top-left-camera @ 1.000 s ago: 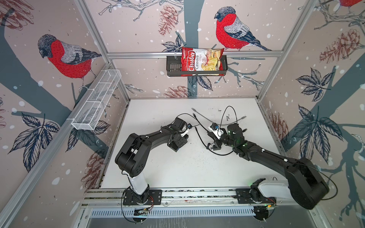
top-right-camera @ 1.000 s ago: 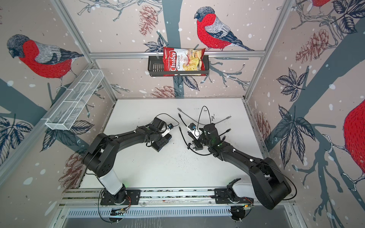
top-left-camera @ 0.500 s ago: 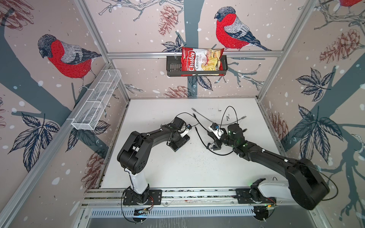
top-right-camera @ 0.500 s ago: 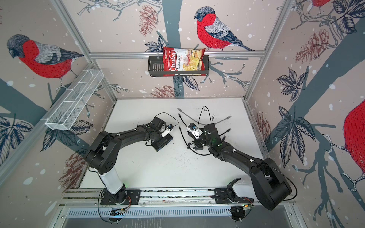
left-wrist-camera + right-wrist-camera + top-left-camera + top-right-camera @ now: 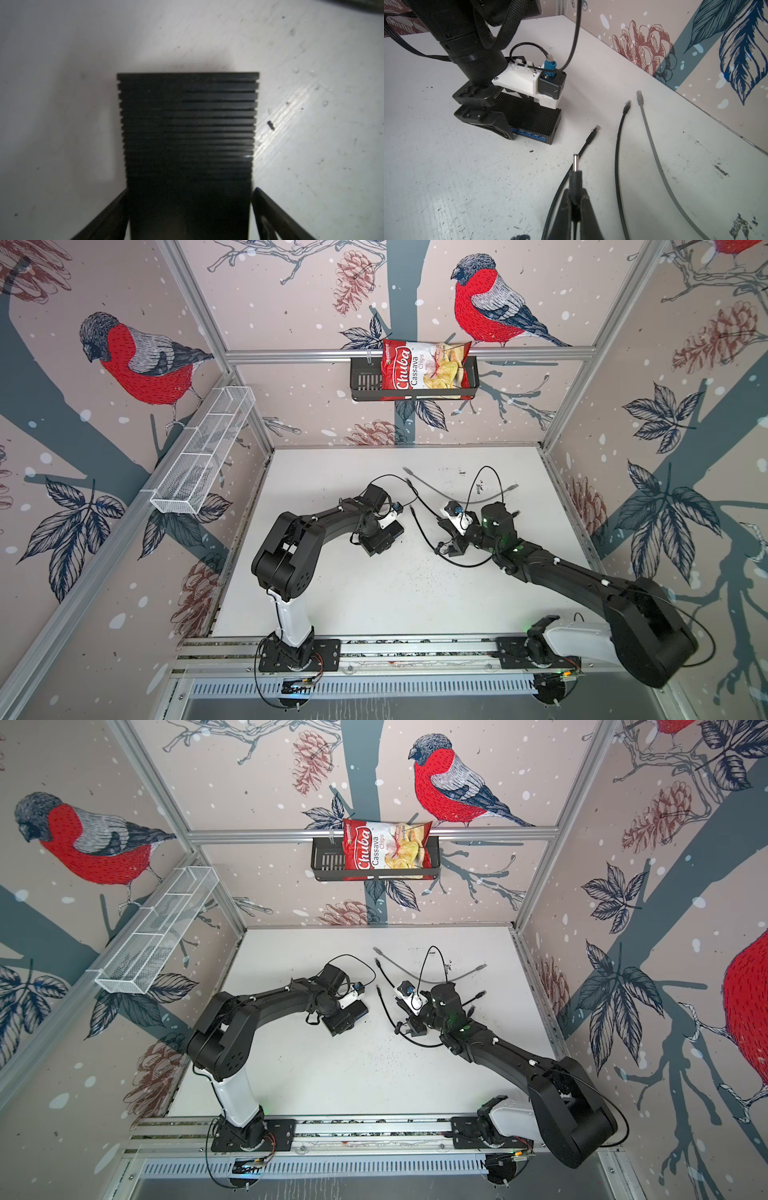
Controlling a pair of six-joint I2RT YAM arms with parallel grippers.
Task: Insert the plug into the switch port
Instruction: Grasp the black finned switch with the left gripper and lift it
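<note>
The switch (image 5: 529, 112), a flat ribbed black box, lies on the white table. A row of blue switch ports (image 5: 533, 136) lines its long edge. My left gripper (image 5: 376, 540) (image 5: 190, 207) is open and straddles the box (image 5: 187, 124). One finger (image 5: 497, 126) rests against the port edge, and a thin gap shows at the other. My right gripper (image 5: 575, 200) (image 5: 444, 549) is shut on the plug (image 5: 575, 176), a black barrel with a metal tip. The plug hangs well above the table, well apart from the switch, with its tip toward it.
Two loose black cables (image 5: 619, 145) (image 5: 588, 141) and a grey cable (image 5: 652, 149) lie between the plug and the back wall. The plug's own cord (image 5: 419, 531) curls on the table. A black basket (image 5: 361, 381) with a chips bag hangs on the back wall and a wire rack (image 5: 199, 456) on the left wall.
The left arm has shifted slightly over the switch. The right gripper and plug have stayed in place.
</note>
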